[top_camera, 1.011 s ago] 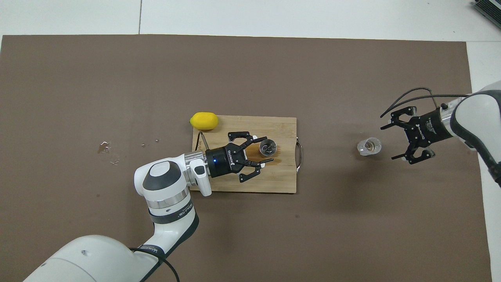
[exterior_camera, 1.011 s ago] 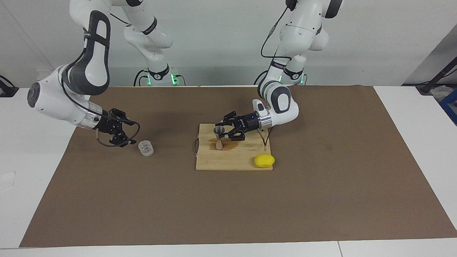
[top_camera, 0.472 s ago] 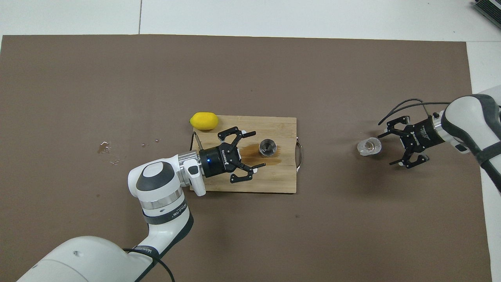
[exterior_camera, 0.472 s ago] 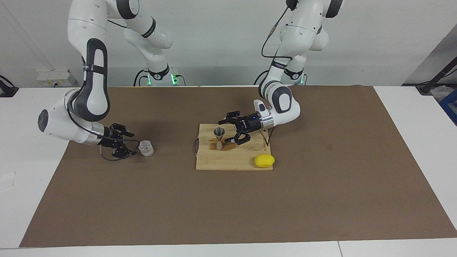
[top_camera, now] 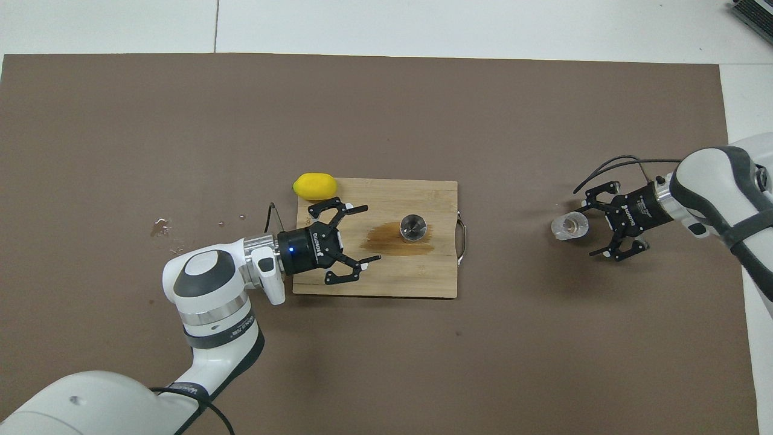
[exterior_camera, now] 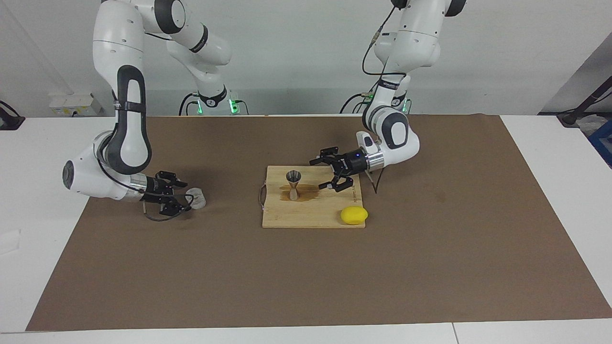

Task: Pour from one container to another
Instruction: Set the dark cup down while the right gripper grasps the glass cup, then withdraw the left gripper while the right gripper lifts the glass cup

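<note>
The left gripper has let go of the steel jigger and drawn back from it toward the left arm's end of the wooden board, while the right gripper has come down low to the glass cup. The left gripper's fingers stand wide apart, empty, over the board, clear of the jigger. The right gripper's fingers are apart too, spread close around the glass cup's side; whether they touch it cannot be told.

The jigger stands upright on the board, a shiny hourglass of two metal cones joined at a narrow waist; the overhead view shows its open round mouth, but what is inside cannot be told. Around its foot a brown wet stain spreads across the board. The glass cup is short, clear and thick-walled, resting on the brown mat toward the right arm's end of the desk, well apart from the board; in the facing view it looks tilted, and its contents cannot be made out.

The board is pale wood grain, rectangular, with a thin metal handle at the end toward the right arm. A smooth yellow lemon lies at the board's corner toward the left arm's end, farther from the robots than the jigger. A few small wet spots mark the mat toward the left arm's end. White lettering shows on both grippers' black bodies, too small to read.
</note>
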